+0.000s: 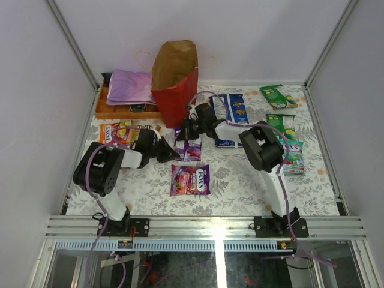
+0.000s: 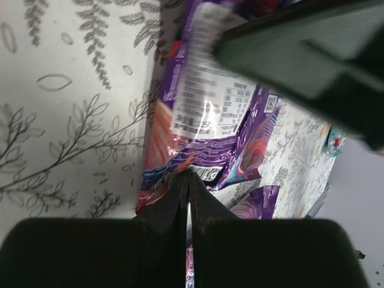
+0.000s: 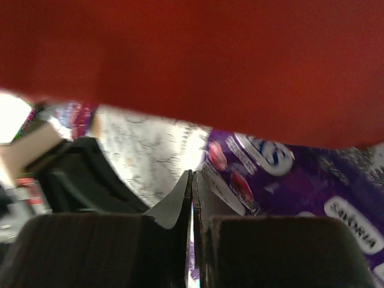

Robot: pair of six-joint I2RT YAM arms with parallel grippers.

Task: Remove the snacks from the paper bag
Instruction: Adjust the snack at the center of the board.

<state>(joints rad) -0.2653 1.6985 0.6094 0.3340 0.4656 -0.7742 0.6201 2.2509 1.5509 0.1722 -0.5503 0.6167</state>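
Observation:
The paper bag (image 1: 174, 90), red outside and brown inside, stands upright at the back of the table; its red wall (image 3: 210, 60) fills the top of the right wrist view. A purple snack packet (image 1: 191, 150) lies just in front of it. My left gripper (image 1: 174, 157) is shut, its tips (image 2: 188, 175) low over that packet (image 2: 210, 114) with nothing seen between them. My right gripper (image 1: 185, 131) is also shut (image 3: 192, 174), over the packet (image 3: 288, 180) and in front of the bag's wall. Another purple packet (image 1: 190, 180) lies nearer the front.
A blue chip bag (image 1: 231, 114), green packets (image 1: 278, 96) (image 1: 282, 123) and a teal one (image 1: 292, 157) lie at the right. Orange and yellow packs (image 1: 117, 132) lie at the left. A wooden box (image 1: 114, 111) with purple cloth (image 1: 129, 87) stands back left.

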